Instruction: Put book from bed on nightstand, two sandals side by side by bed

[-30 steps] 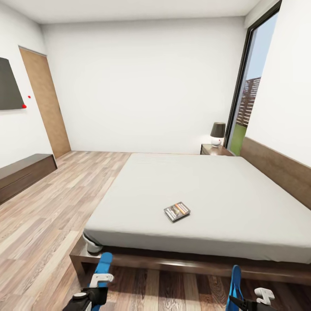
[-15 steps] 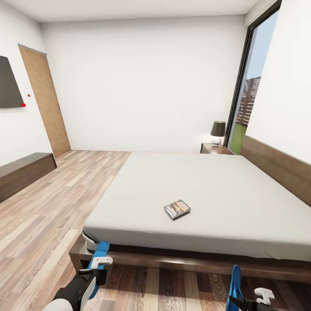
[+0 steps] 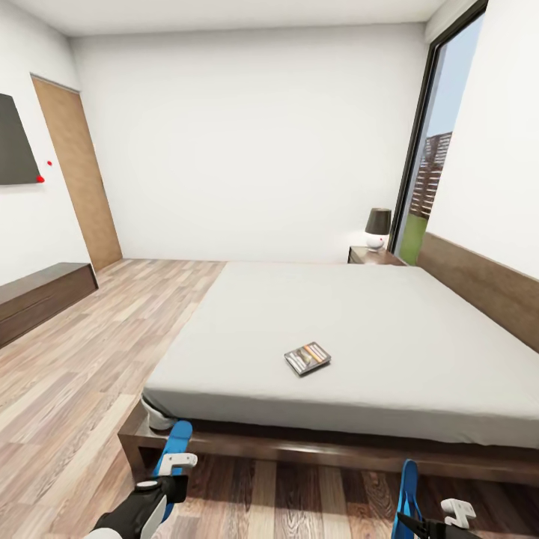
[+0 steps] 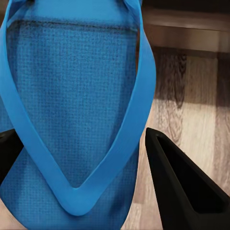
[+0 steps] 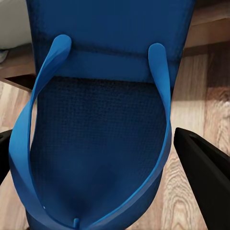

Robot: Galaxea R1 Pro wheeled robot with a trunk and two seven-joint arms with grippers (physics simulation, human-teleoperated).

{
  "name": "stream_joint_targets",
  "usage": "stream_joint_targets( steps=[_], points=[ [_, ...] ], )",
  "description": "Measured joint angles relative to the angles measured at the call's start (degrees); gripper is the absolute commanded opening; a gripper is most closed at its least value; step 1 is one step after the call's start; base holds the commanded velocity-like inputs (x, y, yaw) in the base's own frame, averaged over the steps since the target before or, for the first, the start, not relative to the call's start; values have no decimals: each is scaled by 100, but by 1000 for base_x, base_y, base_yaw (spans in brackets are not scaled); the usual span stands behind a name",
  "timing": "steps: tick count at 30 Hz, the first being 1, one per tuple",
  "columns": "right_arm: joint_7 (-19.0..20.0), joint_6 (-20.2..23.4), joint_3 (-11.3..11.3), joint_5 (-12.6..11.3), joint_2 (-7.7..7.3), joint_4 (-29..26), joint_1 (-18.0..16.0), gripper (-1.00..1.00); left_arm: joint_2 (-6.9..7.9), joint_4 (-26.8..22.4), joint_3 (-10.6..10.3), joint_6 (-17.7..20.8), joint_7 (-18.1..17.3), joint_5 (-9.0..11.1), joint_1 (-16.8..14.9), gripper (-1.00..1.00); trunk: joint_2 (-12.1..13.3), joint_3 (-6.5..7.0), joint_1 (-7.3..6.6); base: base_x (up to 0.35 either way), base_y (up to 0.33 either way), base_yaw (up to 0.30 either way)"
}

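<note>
The book [image 3: 308, 358] is found lying flat on the grey mattress of the bed [image 3: 359, 329], towards its foot edge. The nightstand [image 3: 372, 257], bearing a lamp [image 3: 377, 228], is located beside the bed's headboard, well apart from the book. A blue sandal [image 3: 174, 454] is pinched in the left gripper [image 3: 177, 466] just in front of the bed frame, above the floor [image 3: 90, 359]. A second sandal [image 3: 409, 485] is clamped in the right gripper [image 3: 442, 520], likewise before the frame.
</note>
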Motion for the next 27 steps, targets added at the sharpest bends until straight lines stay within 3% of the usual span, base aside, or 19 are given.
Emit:
stream_joint_targets(
  steps=[5,12,27],
  points=[
    [1,0,-1,0,0,0,0,-100,-3,0,0,-24,0,4,11,-100,-201,-90,110,0,0,0],
    [0,0,-1,0,0,0,0,-100,-7,9,2,-354,-3,25,12,-100,-481,-215,264,0,0,0],
    [1,0,4,0,0,0,0,-100,-20,174,3,-393,-4,15,13,-100,-1083,-485,593,0,0,0]
  ],
)
